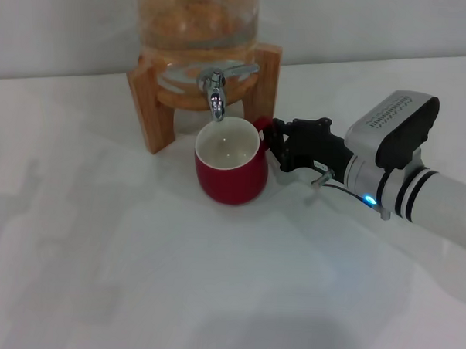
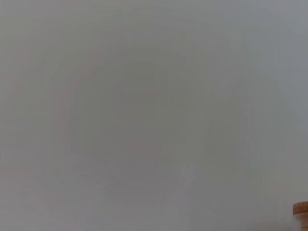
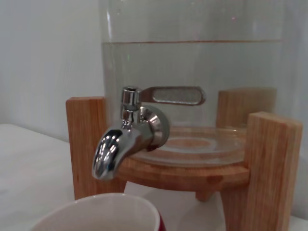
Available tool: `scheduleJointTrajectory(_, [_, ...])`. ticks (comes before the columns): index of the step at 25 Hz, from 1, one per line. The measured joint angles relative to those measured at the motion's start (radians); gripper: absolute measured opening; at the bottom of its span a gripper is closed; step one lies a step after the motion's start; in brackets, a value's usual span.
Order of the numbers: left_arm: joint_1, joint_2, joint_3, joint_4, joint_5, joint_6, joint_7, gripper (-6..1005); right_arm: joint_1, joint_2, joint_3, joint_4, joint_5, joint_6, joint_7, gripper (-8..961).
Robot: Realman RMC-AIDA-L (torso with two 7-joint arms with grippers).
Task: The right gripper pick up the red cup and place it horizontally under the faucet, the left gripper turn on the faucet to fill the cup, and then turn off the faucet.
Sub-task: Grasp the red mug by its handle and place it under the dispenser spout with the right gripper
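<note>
Near the table's [image 1: 98,254] far edge, red cup [image 1: 232,168] upright beneath the faucet [image 1: 214,92], just in front of the wooden stand [image 1: 147,101]. Right gripper [image 1: 274,143] at the cup's handle, fingers closed around it. Faucet lever lies flat. Left gripper out of sight.

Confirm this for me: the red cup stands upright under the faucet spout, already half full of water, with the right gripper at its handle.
One detail is wrong: the red cup is empty, not half full. The head view shows its dry white inside. The rest holds: it stands upright under the faucet spout, with the right gripper at its handle.
</note>
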Motion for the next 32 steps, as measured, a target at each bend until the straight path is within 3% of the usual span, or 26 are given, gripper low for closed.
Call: scheduleJointTrajectory(32, [0.002,0.000,0.000,0.000,0.006,0.000,0.000,864,0.031,0.000,0.037,-0.001,0.009,0.052,0.001,152])
